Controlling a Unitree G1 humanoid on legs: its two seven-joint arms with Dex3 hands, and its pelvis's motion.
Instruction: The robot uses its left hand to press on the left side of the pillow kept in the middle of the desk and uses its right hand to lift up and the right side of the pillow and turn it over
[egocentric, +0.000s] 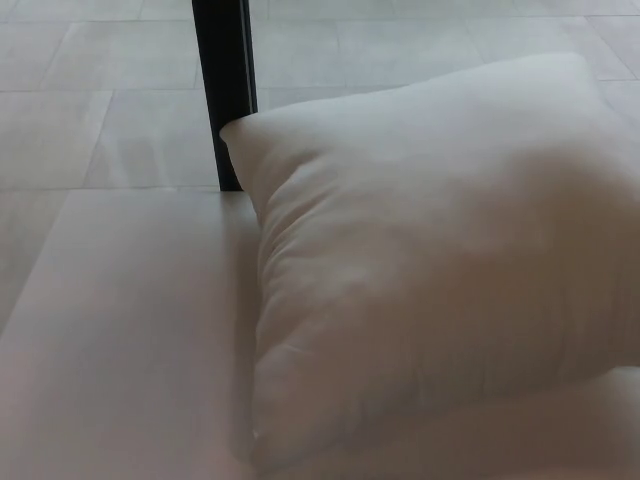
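Observation:
A plump white pillow (430, 260) lies on the pale desk (120, 340) and fills the right half of the head view. Its near edge runs along the bottom of the picture and its far left corner touches a black post. Its right side runs out of the frame. Neither of my hands nor any part of my arms shows.
A black upright post (224, 90) stands just beyond the desk's far edge, behind the pillow's far left corner. A light tiled floor (90, 100) lies beyond the desk. The desk's bare surface stretches to the left of the pillow.

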